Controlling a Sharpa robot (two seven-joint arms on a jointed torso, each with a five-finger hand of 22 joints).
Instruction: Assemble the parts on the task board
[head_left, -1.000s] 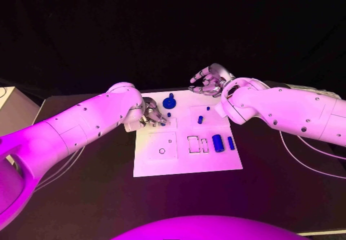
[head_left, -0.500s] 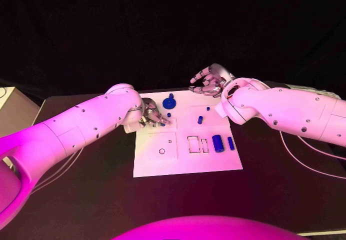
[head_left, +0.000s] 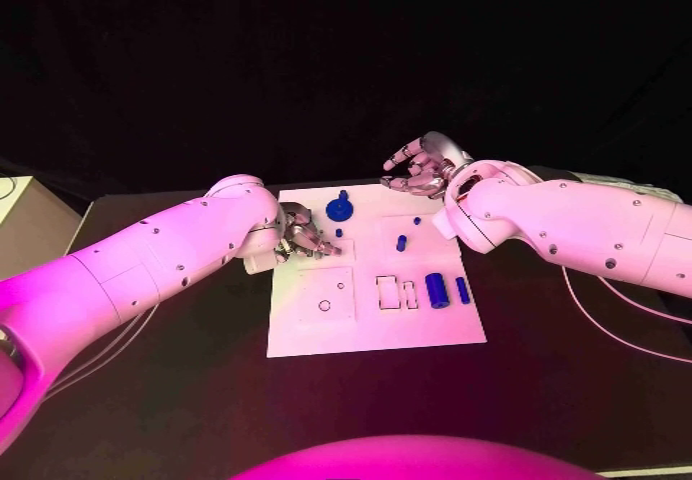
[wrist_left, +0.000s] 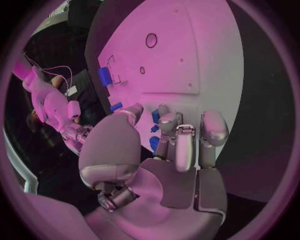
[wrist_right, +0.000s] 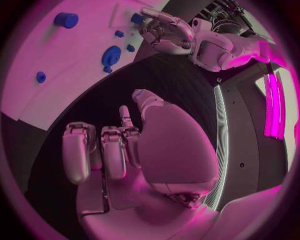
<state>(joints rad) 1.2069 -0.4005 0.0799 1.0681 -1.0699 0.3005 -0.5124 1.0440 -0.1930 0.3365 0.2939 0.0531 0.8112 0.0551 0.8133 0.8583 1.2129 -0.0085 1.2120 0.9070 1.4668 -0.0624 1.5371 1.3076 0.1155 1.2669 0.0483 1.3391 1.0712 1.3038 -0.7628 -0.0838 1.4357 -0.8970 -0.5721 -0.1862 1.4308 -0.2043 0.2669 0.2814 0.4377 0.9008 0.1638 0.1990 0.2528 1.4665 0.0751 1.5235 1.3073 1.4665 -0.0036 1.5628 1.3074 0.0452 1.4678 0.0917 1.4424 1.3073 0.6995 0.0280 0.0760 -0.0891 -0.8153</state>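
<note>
In the head view you see the board (head_left: 372, 300) in the middle of the desk (head_left: 173, 370), with your left hand (head_left: 299, 232) at its far left edge, fingers curled down beside a small blue peg (head_left: 339, 232); you cannot tell from here whether they grip anything. A blue disc (head_left: 340, 208) sits near the far edge, a cylinder (head_left: 434, 289) and a thinner bar (head_left: 462, 289) lie near the right edge, and your right hand (head_left: 423, 166) hovers past the far right corner, fingers loosely curled on nothing. In the left wrist view your fingers (wrist_left: 177, 131) bend over small blue pieces (wrist_left: 154, 131) at the board's edge; a grasp is unclear. In the right wrist view your fingers (wrist_right: 103, 150) hang released above the dark desk, with the disc (wrist_right: 111, 55) and the left hand (wrist_right: 165, 31) beyond.
</note>
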